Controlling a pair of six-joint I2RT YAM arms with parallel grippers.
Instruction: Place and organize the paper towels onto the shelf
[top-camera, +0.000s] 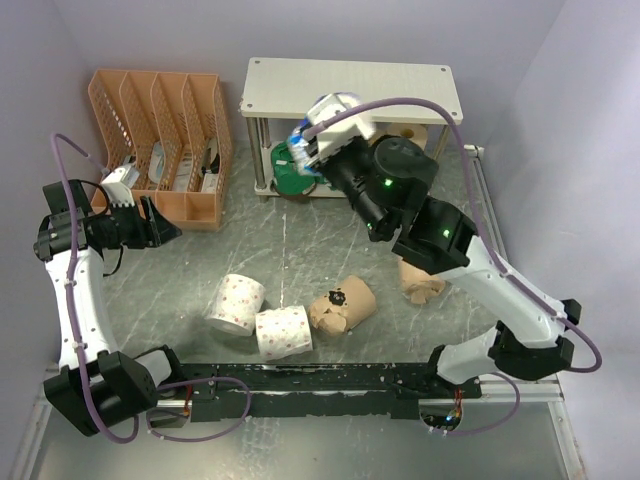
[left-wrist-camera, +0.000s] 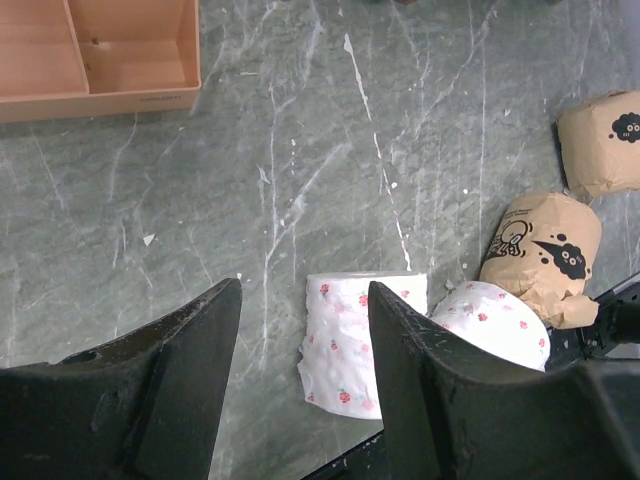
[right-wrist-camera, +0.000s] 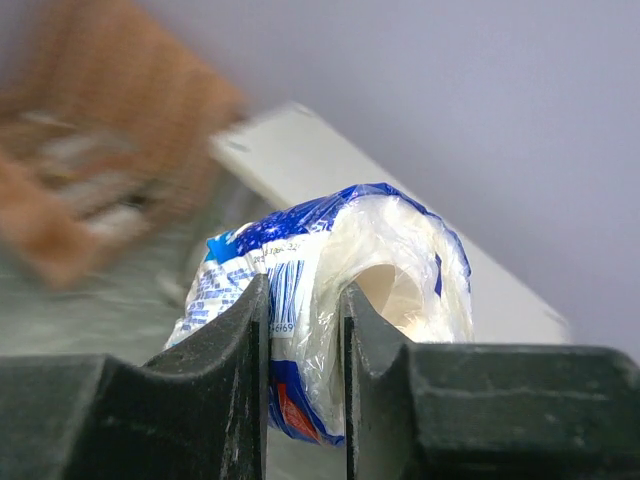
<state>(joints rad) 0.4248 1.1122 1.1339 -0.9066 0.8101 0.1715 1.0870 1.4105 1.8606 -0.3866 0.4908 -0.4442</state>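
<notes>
Aloft, right claw (right-wrist-camera: 305, 300) clenched on blue-white roll (right-wrist-camera: 385, 255) by shelf (top-camera: 350, 80), left claw (left-wrist-camera: 305, 290) released.

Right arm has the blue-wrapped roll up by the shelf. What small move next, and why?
Probably ease the blue-white roll farther over the shelf's top board, then lower it: the right gripper is shut on its wrapper, and it appears only at the board's front edge.

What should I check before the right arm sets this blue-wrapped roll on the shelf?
1. Grip: right gripper shut on the blue-white roll, ok.
2. Free space on the shelf top board: ok.
3. Roll fully above that board: cannot tell, it hangs near the front edge.
4. Lower tier: green roll sits there, ok.
5. Other arm: left gripper open, away from the shelf, ok.
</notes>
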